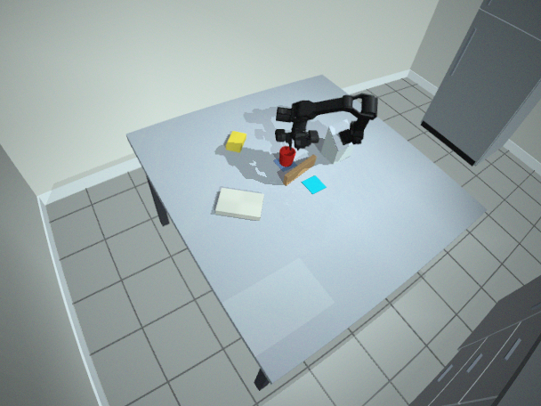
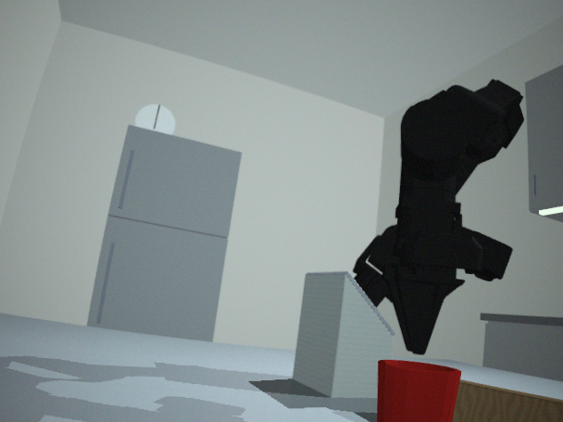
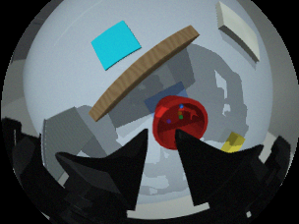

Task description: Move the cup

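From the top view, my gripper [image 1: 290,144] hangs just above the red cup [image 1: 287,157], which stands on the dark blue pad [image 1: 280,165]. The wooden bar [image 1: 299,169] lies between that pad and the cyan pad [image 1: 313,184], which I take for the goal. So, as I judge it, nothing of the task is done: grasp, carry over the bar, set-down and release all remain.

The exterior view, low on the table, shows what the top cannot: my fingertips are clear above the cup's rim [image 2: 419,366], touching nothing. My fingers are partly closed with nothing between them. A pale block [image 2: 340,335] stands behind the cup.

The wrist view alone looks into the cup: small coloured marbles [image 3: 180,116] lie inside. My two fingers frame its near rim, slightly off to the left of centre. The yellow block [image 3: 232,142] and the white slab [image 3: 239,29] show to the right.
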Action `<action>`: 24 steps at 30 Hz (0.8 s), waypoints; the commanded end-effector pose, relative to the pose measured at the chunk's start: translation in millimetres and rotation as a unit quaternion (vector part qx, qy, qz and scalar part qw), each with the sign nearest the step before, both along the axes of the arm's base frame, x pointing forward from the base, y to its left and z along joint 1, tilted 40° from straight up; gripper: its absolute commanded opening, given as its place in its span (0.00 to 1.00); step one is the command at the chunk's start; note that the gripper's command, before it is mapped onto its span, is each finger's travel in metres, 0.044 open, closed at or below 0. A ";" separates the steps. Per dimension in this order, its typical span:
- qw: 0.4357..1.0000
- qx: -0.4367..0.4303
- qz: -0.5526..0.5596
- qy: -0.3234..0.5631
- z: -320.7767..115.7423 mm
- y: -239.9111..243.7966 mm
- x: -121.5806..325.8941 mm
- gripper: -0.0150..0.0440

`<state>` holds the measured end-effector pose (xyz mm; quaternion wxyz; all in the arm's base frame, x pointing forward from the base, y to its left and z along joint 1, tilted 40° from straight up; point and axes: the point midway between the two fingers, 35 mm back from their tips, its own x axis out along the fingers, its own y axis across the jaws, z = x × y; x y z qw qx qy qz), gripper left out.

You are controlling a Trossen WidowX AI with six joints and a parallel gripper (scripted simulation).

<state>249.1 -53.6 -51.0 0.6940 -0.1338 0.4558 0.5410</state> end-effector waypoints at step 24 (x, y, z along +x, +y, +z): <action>1.000 0.005 -0.001 0.006 -34.2 31.8 -4.4 0.50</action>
